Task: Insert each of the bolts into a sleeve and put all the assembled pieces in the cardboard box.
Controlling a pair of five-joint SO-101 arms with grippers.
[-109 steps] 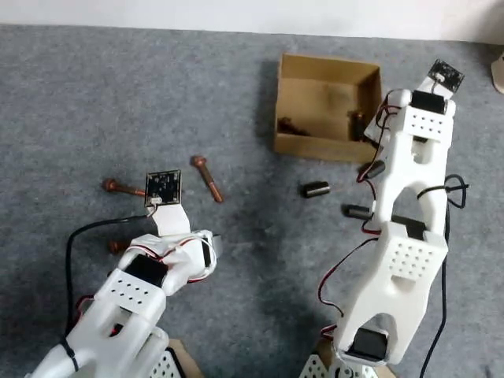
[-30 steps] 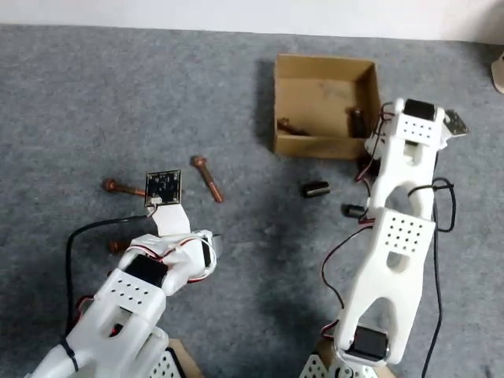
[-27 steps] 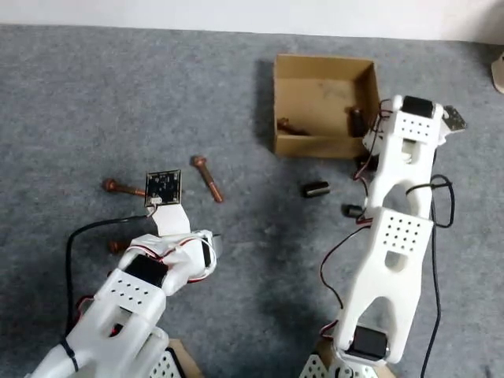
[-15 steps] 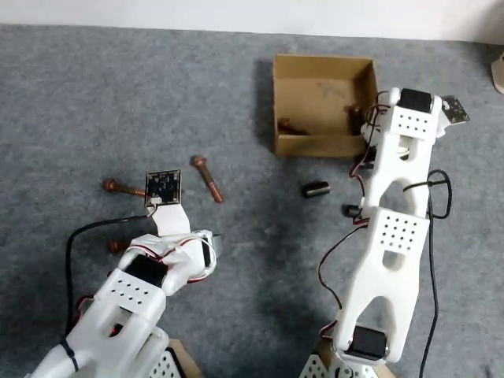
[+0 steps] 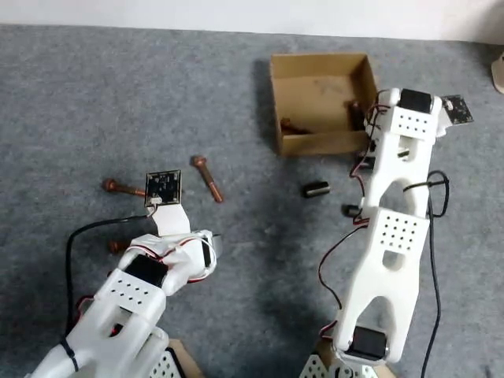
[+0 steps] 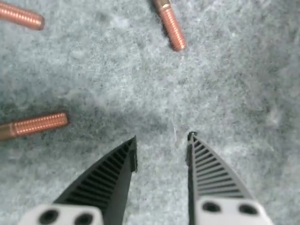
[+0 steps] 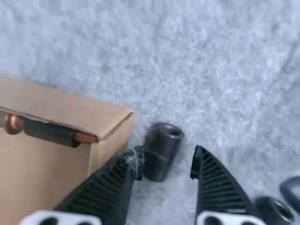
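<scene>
— Jaws on the right gripper (image 7: pixel 165 160): how do they stand?
— Apart, fairly wide. A dark sleeve (image 7: pixel 163 140) stands a little tilted between them, open end up. The finger (image 7: pixel 110 190) on the box side seems to touch it at the tip, and the other sits just clear. Nothing is clamped.
— Where is that against the cardboard box (image 7: pixel 61 110)?
— Just outside the box's near right corner, on the carpet (image 7: pixel 211 56). Inside, an assembled piece (image 7: pixel 47 132), a copper bolt through a dark sleeve, lies along a wall. A second assembled piece (image 5: pixel 293 126) lies toward the near left of the box.
— And the left gripper (image 6: pixel 161 140)?
— Open as well, holding nothing, with its tips over bare carpet at the near left.
— Loose parts?
— Three copper bolts lie on the left side, around the left arm (image 5: pixel 134 291). The far bolt (image 5: pixel 209 178) lies angled just right of the arm's far end, and the left bolt (image 5: pixel 122 187) is just left of it. The near bolt (image 5: pixel 116 246) is half hidden by the arm. Two spare sleeves lie near of the box: the middle sleeve (image 5: pixel 316 189) in the open and the tucked sleeve (image 5: pixel 351 210) against the right arm (image 5: pixel 394 236).
— Surface and room?
— The carpet is grey and felt-like, and a pale strip (image 5: pixel 236 14) runs along its far edge.
</scene>
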